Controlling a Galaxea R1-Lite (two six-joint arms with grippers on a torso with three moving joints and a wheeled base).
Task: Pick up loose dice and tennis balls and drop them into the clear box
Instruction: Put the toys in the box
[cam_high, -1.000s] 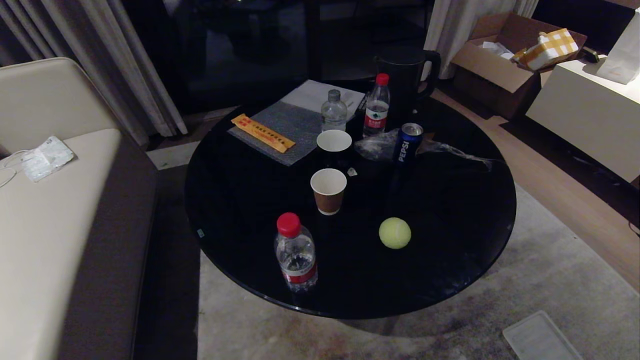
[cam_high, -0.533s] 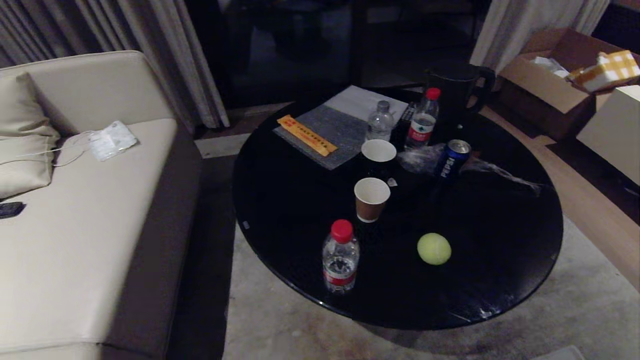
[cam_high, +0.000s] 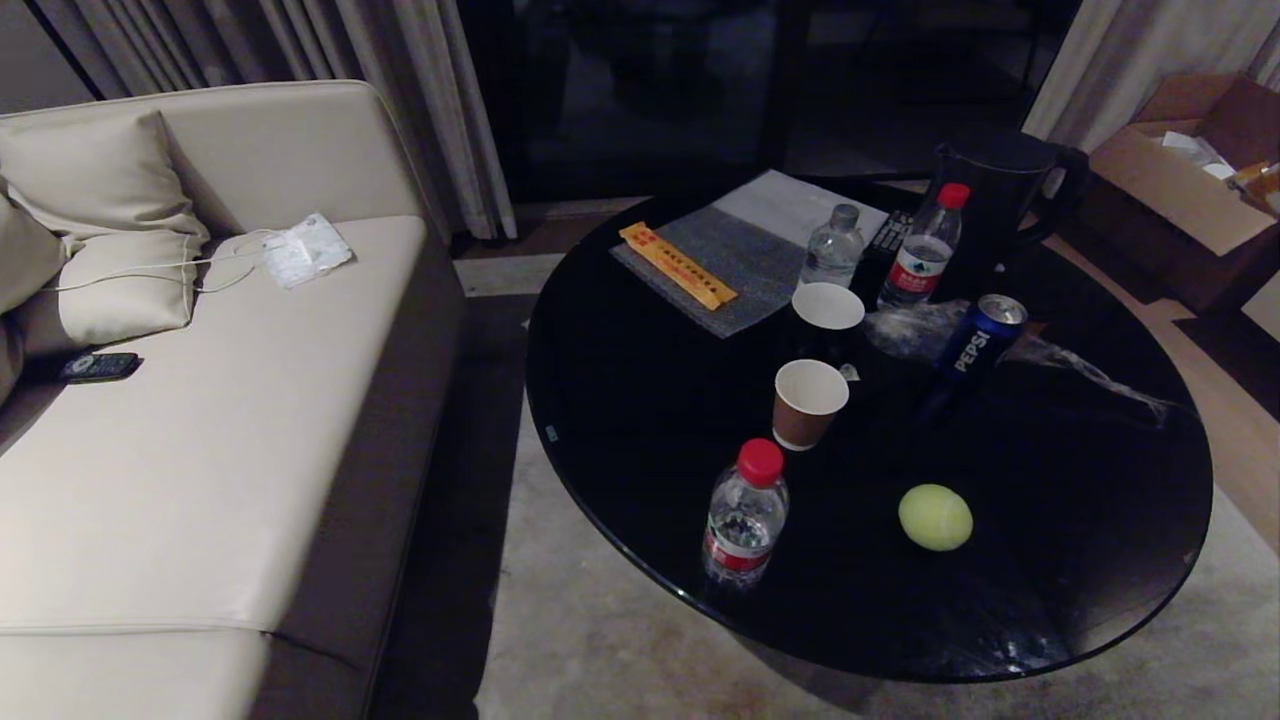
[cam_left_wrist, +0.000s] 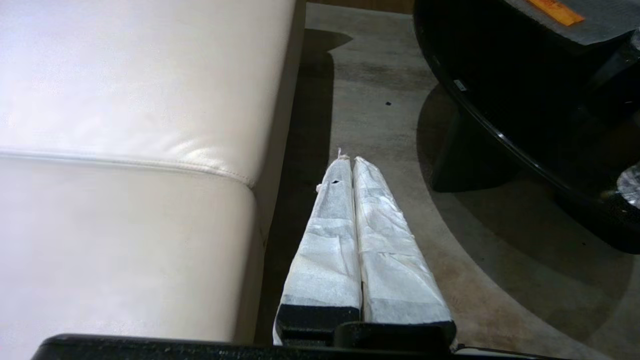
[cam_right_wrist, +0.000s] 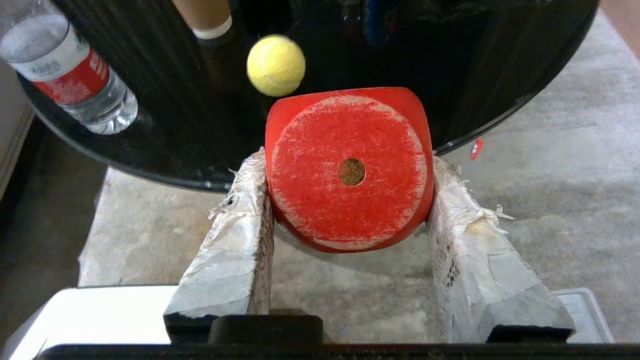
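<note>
- The left gripper (cam_left_wrist: 350, 162) hangs low over the carpet, in the gap between the sofa (cam_left_wrist: 125, 150) on the left and the black round table (cam_left_wrist: 500, 100) on the right. Its two padded fingers are pressed flat together with nothing between them. No die or ball lies near it.
- A water bottle (cam_high: 745, 515) stands at the table's near edge, left of the tennis ball (cam_high: 935, 517). A paper cup (cam_high: 808, 400) stands farther in.
- The right gripper (cam_right_wrist: 350, 185) is clamped on the red die (cam_right_wrist: 349, 170), one finger against each side and the one-dot face turned toward the wrist camera. It is held off the table's near edge, above the carpet.
- From that gripper the tennis ball lies straight ahead and a little left, on the tabletop just past the die. So the right arm is plainly the nearer one to the ball.
- The die must go first. The clear box shows whole in no view. A pale rimmed corner (cam_right_wrist: 585, 310) on the floor behind the right gripper may be the box or a lid; I cannot tell which.
- Judged from this, the coming move turns on finding the box, which probably lies back toward the robot, not ahead.
</note>
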